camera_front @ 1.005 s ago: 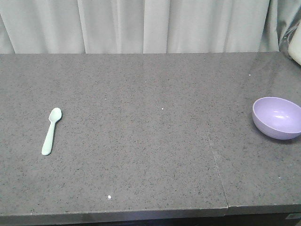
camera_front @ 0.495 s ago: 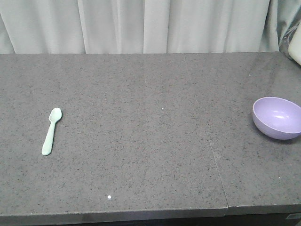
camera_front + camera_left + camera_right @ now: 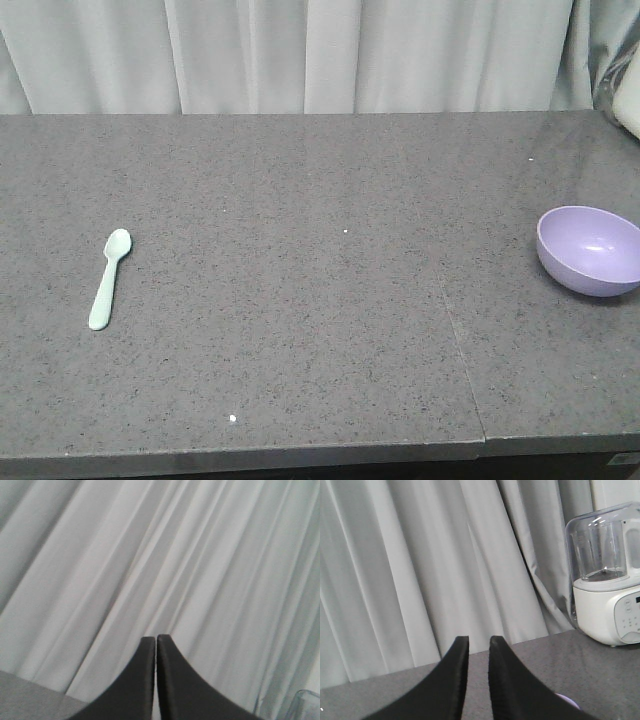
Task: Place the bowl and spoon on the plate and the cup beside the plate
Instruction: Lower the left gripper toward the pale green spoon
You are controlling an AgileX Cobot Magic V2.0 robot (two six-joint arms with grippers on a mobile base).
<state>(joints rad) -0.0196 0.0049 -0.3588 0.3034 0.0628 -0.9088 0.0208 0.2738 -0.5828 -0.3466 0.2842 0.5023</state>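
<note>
Left hand (image 3: pixel 156 641) first: the two dark fingers are pressed together tip to tip, nothing between them. It is held up off the bench (image 3: pixel 320 300) and aimed at the pale curtain (image 3: pixel 200 555), with only a grey corner of bench showing low on its left. The curtain folds slant across its view, so the wrist looks rolled to one side.

Right hand (image 3: pixel 478 642): fingers almost together, a narrow gap showing between them, and that gap is empty. It too points at the curtain, fairly level, with bench stretching away beneath it. Off to its right stands a white appliance with a clear jug (image 3: pixel 605 580).

Neither hand nor arm shows in the front view, so both are well back from the work.

And what has changed over the last second? Nothing on the bench. The mint-green spoon (image 3: pixel 110 280) lies flat where it lay, far to the left, head pointing away and handle toward the near edge. The lavender bowl (image 3: pixel 590 250) sits upright and empty at the far right edge, just as it did. They are well apart.

The plate and the cup are nowhere in view. So, as I judge it, the task has not started: nothing is gripped, nothing is placed, and a plate has to show up before bowl or spoon has anywhere to go.
</note>
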